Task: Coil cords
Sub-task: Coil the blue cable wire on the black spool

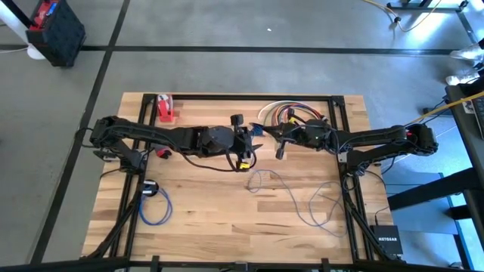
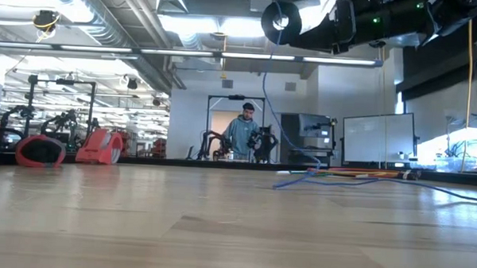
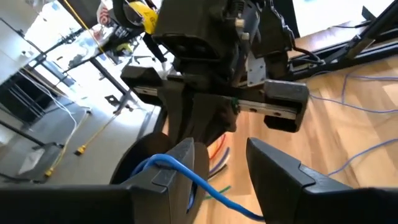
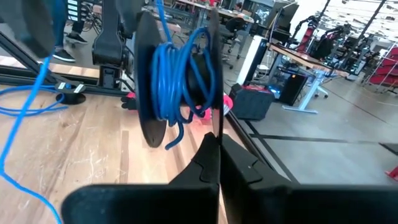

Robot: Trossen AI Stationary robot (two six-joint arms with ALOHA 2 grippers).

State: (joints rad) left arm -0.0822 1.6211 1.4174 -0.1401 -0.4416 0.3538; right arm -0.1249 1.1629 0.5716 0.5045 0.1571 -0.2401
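Meeting above the middle of the wooden counter [image 1: 227,204], toward its far side, the two dark arms face each other. The left claw [image 3: 227,165] has its fingers partly open, and a blue cord [image 3: 186,174] drapes over the tip of one finger [image 3: 177,168]; the fingers do not pinch it. Just in front of that claw, the right claw [image 4: 217,149] has its fingers pressed fully together, and whether they pinch anything between them cannot be told. Right before them stands a black reel [image 4: 177,74] with blue cord wound around its core in several loose turns. From the table-level camera the reel [image 2: 282,22] hangs high above the counter, with a single blue strand dropping from it to the wood. More blue cord [image 1: 318,200] lies in loose loops on the right half of the counter, and a small blue coil [image 1: 155,205] rests near the left front. A bundle of red, orange and white cords [image 1: 283,113] lies at the far edge, behind the right arm. A red tool [image 1: 165,108] sits at the far left. Beyond the counter, a person [image 2: 242,134] stands in the room.
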